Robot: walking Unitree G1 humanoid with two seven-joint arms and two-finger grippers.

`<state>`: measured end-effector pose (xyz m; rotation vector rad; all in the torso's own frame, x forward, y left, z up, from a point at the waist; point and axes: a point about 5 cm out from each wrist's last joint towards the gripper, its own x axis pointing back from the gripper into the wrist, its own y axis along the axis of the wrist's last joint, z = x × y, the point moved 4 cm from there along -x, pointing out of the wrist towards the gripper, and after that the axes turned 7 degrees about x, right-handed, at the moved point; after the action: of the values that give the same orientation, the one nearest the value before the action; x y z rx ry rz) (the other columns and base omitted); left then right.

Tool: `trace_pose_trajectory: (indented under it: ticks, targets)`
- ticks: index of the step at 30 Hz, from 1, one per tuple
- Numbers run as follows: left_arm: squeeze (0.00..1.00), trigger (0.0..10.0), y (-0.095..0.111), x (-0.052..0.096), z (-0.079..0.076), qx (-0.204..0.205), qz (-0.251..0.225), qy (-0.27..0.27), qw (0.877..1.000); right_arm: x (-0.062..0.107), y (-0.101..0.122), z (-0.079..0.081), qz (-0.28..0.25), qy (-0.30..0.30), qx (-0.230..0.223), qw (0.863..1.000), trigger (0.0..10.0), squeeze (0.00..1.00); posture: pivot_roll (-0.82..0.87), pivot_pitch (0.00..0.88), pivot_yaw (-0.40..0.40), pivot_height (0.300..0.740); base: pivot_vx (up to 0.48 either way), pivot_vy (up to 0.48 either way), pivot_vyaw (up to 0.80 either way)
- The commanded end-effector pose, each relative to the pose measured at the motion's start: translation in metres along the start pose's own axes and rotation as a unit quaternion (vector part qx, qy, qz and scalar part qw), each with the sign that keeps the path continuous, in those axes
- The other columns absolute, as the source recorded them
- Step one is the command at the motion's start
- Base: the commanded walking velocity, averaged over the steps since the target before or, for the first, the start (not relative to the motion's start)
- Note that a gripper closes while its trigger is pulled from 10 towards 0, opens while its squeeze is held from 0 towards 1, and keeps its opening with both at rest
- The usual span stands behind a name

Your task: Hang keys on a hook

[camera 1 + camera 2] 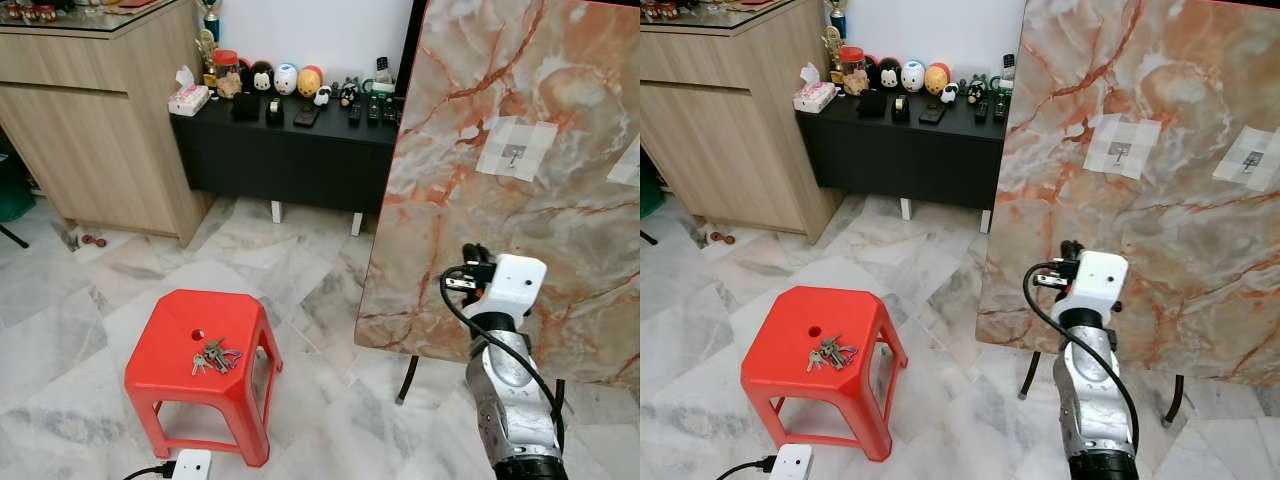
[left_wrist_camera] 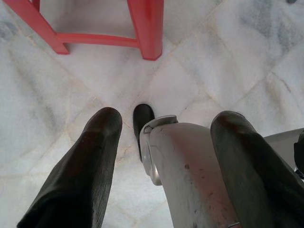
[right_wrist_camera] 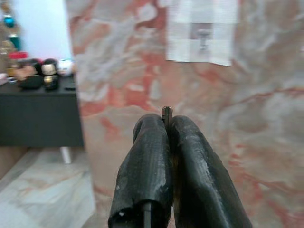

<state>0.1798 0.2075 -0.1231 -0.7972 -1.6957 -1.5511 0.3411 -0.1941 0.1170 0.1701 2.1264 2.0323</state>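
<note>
Keys (image 1: pixel 214 356) lie in a loose bunch on the seat of a red plastic stool (image 1: pixel 176 340), just beside its centre hole. Right hand (image 3: pixel 167 124) — raised before the marbled panel (image 1: pixel 560 130), fingers (image 3: pixel 147 161) pressed together, a thin metal piece held between their tips. A small hook (image 1: pixel 514 152) sits on a pale patch taped to the panel, above the right hand; a second patch lies further right. Left hand (image 2: pixel 166 137) — hanging low over the tiled floor (image 1: pixel 90 290) near the stool's legs, fingers spread apart and empty.

Open floor (image 1: pixel 320 290) between stool (image 1: pixel 200 345) and, seemingly, board (image 1: pixel 520 180).
</note>
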Motion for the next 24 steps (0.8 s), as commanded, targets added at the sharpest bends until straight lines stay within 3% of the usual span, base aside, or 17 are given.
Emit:
trace_pose_trajectory:
  ticks: [1,10,24]
  targets:
    - [0.00,10.0,-0.0084,0.0011,0.0002,0.006,0.016,0.001,1.000,-0.0023,0.0029,-0.0132,-0.006,-0.027,0.011,1.000,10.0,0.00,0.04,0.002,-0.077,0.740,0.000,0.000,0.00]
    - [0.00,10.0,-0.0100,0.0014,0.0004,0.004,0.018,0.001,1.000,-0.0038,0.0070,-0.0214,-0.016,-0.052,0.016,0.998,10.0,0.00,0.04,0.000,-0.077,0.740,0.000,0.000,0.00]
    - [0.00,10.0,-0.0096,0.0012,0.0000,0.006,0.017,0.001,1.000,-0.0056,0.0084,-0.0194,-0.017,-0.057,0.014,0.998,10.0,0.00,0.04,0.005,-0.077,0.740,0.000,0.000,0.00]
